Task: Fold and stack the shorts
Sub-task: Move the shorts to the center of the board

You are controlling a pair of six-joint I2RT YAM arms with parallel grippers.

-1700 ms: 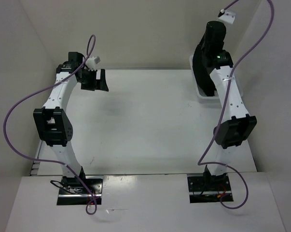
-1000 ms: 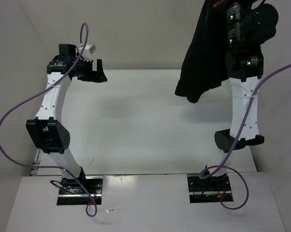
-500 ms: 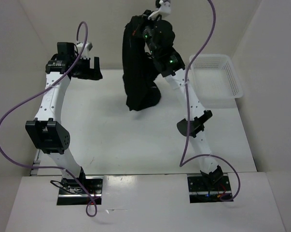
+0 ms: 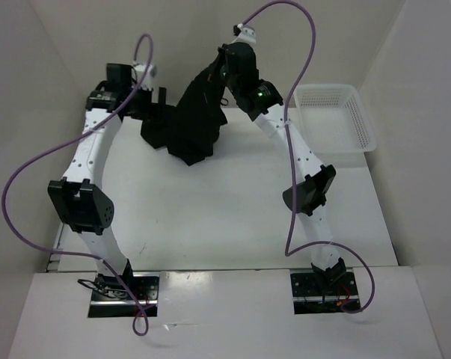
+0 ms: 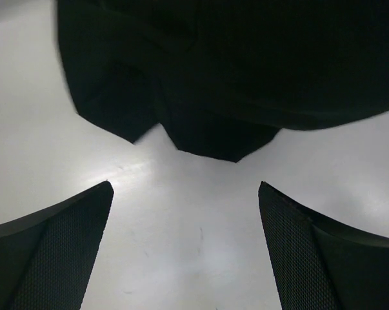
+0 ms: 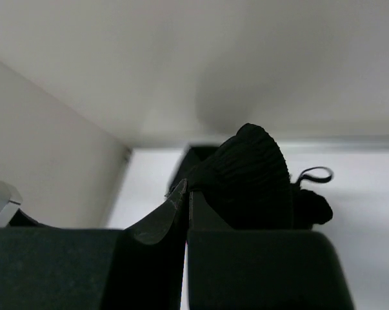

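Note:
The black shorts (image 4: 189, 120) hang bunched from my right gripper (image 4: 224, 69), their lower part resting on the table at the far left-centre. In the right wrist view the jaws are closed on the ribbed waistband (image 6: 252, 168), a drawstring loop (image 6: 313, 174) beside it. My left gripper (image 4: 152, 103) is open, just left of the shorts. In the left wrist view the shorts (image 5: 233, 71) fill the top, their lower corners a little ahead of my spread fingertips (image 5: 84, 213). No white logo shows.
A white plastic basket (image 4: 337, 123) stands at the far right of the white table (image 4: 232, 217). White walls close in at the back and both sides. Purple cables loop off both arms.
My right arm has swung the shorts from the basket at the right, up and across to the far left, and lowered them onto the table beside the left gripper. The left gripper shifted slightly.

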